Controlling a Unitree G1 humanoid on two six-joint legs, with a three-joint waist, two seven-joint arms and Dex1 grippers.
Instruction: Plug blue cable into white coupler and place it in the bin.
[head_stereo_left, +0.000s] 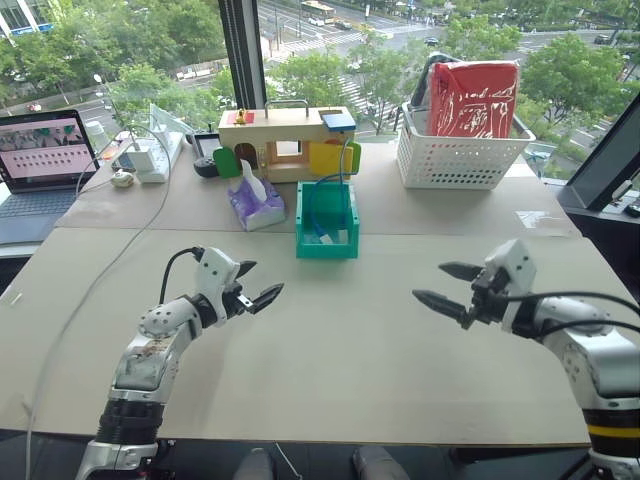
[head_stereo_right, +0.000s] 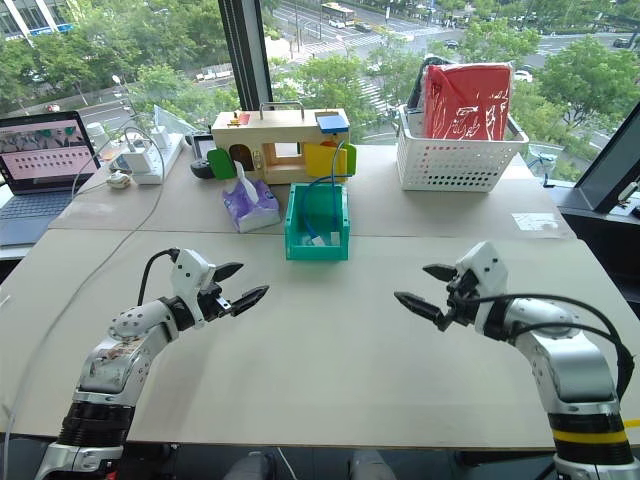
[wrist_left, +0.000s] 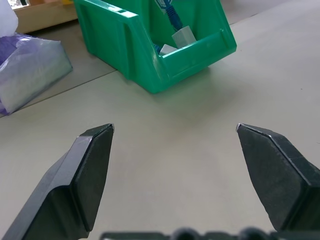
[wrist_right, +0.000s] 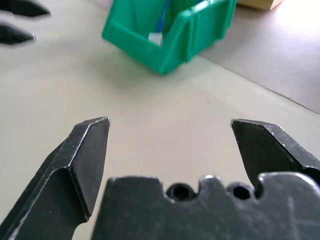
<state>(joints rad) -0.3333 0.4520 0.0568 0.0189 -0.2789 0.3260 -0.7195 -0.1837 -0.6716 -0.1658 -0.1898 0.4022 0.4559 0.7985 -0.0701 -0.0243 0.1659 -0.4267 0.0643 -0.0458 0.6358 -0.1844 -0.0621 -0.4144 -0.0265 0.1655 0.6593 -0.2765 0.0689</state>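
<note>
The blue cable (wrist_left: 169, 11) lies in the bin (head_stereo_left: 327, 246), seemingly plugged into the white coupler (wrist_left: 183, 36); left tool (head_stereo_left: 257, 284) and right tool (head_stereo_left: 439, 287) gape empty.

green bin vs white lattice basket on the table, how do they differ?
Colour and walls: the bin is bright green with solid walls; the white basket is lattice-sided.
Size: the bin is clearly smaller than the basket.
Contents: the bin holds the blue cable and the white coupler; the basket holds a red bag.
Place: the bin sits mid-table; the basket sits farther back, to the right.
Both are open-topped, and neither claw touches them.
</note>
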